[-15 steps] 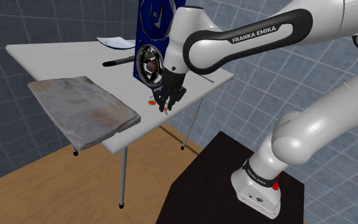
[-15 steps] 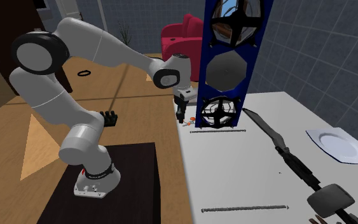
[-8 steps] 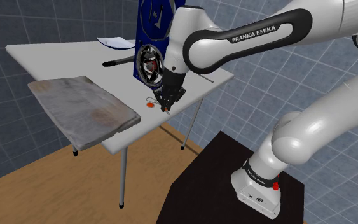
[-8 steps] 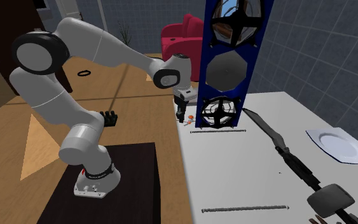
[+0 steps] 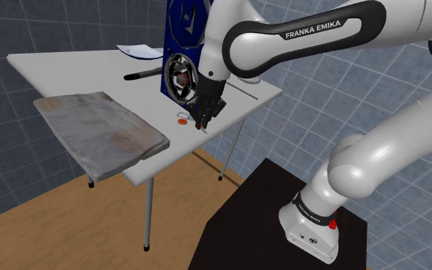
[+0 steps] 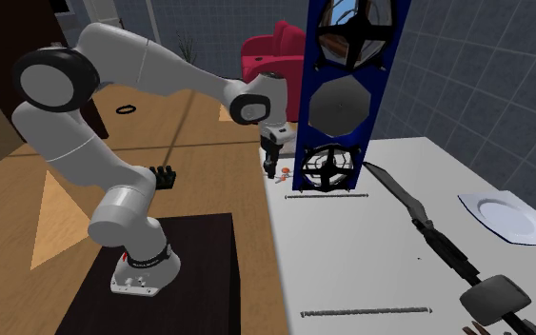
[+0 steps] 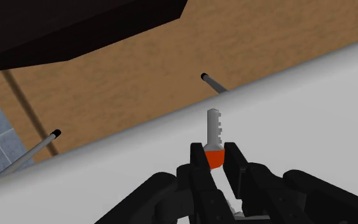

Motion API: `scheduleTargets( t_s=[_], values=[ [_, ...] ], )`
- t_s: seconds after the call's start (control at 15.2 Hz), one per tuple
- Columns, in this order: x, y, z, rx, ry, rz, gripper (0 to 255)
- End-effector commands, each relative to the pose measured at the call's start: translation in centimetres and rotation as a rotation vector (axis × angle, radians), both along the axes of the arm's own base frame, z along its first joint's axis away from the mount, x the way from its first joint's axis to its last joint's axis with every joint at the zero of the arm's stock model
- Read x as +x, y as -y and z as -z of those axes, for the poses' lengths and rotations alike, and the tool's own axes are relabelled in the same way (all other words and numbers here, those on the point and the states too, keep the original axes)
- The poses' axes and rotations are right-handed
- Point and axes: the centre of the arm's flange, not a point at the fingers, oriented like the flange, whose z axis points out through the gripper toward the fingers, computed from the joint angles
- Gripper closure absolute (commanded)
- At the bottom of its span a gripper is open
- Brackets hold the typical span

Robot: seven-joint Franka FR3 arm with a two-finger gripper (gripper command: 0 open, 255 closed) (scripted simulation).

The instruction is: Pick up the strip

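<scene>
Two-finger claw [image 7: 214, 158] clamped on grey, orange-ended strip [image 7: 214, 127], seemingly just above white bench [image 7: 298, 114] near its edge.

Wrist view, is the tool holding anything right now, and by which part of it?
Yes. The tool is shut on a small strip and clasps it by its orange end. The grey notched end sticks out ahead of the tool.
</scene>
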Motion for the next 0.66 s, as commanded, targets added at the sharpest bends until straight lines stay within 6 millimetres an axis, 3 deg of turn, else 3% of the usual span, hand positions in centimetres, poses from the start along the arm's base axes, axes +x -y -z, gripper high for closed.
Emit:
scheduleTargets(
  t_s=[0.0,0.46,0.59],
  values=[
    [0.0,0.0,-1.1,0.0,0.002,0.0,255],
    [0.0,0.0,-4.8,0.0,0.002,0.0,255],
    [0.0,0.0,-4.9,0.0,0.002,0.0,255]
  ],
)
